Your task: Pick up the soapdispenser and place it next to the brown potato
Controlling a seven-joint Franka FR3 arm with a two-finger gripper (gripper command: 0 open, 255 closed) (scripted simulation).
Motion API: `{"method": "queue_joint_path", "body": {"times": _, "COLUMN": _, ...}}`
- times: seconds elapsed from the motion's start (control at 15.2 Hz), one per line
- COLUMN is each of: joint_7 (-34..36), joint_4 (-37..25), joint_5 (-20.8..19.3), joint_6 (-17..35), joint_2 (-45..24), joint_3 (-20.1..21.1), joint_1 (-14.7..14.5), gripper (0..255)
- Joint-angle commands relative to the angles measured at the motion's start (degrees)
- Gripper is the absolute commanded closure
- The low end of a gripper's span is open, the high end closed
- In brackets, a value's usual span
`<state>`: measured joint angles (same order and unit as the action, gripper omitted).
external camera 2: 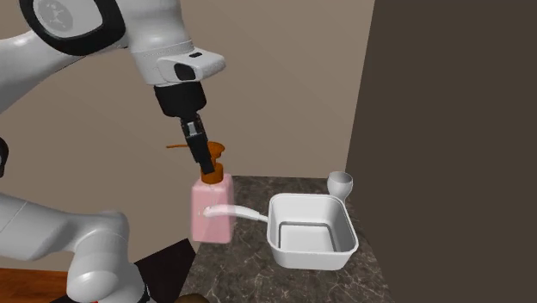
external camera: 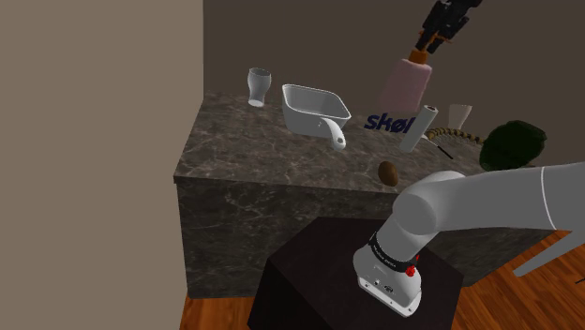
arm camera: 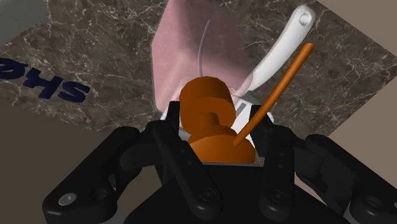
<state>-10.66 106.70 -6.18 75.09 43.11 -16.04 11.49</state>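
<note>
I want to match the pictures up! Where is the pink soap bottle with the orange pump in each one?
Shoulder view: the pink soap bottle with an orange pump is at the upper right, tilted.
Second exterior view: it is left of centre, beside the white square pan.
Wrist view: it is straight ahead of the black pincer, which clasps its pump.
Shared landmark: the pan's long white handle.

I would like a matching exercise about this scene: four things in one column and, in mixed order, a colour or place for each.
1 soap dispenser
2 potato
3 pan
4 glass

A brown, near the counter's front edge
B pink body, orange pump clasped in the jaws
C upright, left of the pan in the shoulder view
D white, with a handle

Pairs: 1-B; 2-A; 3-D; 4-C
</note>
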Motion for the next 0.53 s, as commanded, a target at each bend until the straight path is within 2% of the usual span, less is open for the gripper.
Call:
{"method": "queue_joint_path", "body": {"times": 0.0, "joint_7": -2.23, "joint_4": -1.19, "joint_5": -1.22, "joint_6": -2.46, "joint_2": 1.4, "joint_3": -1.58, "joint_1": 0.45, "gripper": 255}}
{"method": "queue_joint_path", "body": {"times": 0.46, "joint_7": -10.28, "joint_4": -8.2, "joint_5": -5.66, "joint_6": -10.07, "joint_2": 3.11, "joint_3": -7.47, "joint_1": 1.05, "gripper": 255}}
